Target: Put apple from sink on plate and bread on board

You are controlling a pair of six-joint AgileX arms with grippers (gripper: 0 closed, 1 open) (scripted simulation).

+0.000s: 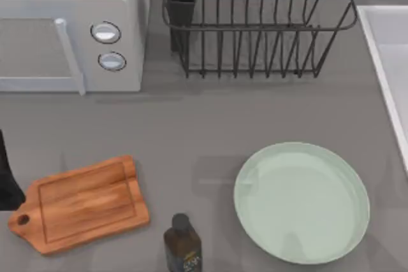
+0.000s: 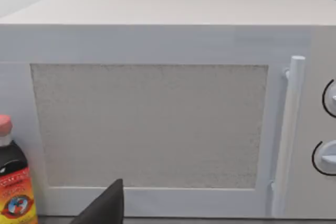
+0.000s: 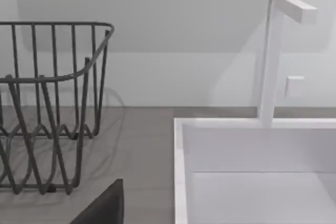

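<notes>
Two targets lie ready and bare on the counter: the plate (image 1: 301,202), which I take as the landmark, and the board (image 1: 80,203), well to the plate's left with its holed handle pointing away from the plate. Neither carries anything, so by my judgement the task has hardly begun. The sink (image 1: 389,62) lies beyond the plate, toward the back right, its pale rim running along the counter edge; the right wrist view looks over that rim (image 3: 180,171) toward a white faucet (image 3: 273,56), a sensible vantage for an arm that must fetch fruit from the basin. No apple and no bread can be made out at this moment, so I cannot say where either lies; the apple may be deeper in the basin. A wire dish rack (image 1: 255,23) stands behind the plate, a microwave (image 1: 70,30) far to its back left, and a dark bottle (image 1: 183,243) just beside its left rim. The left wrist view faces the microwave door (image 2: 149,124) with a red-capped bottle (image 2: 13,182) beside it. Whether either claw is wide or narrow I cannot tell.
</notes>
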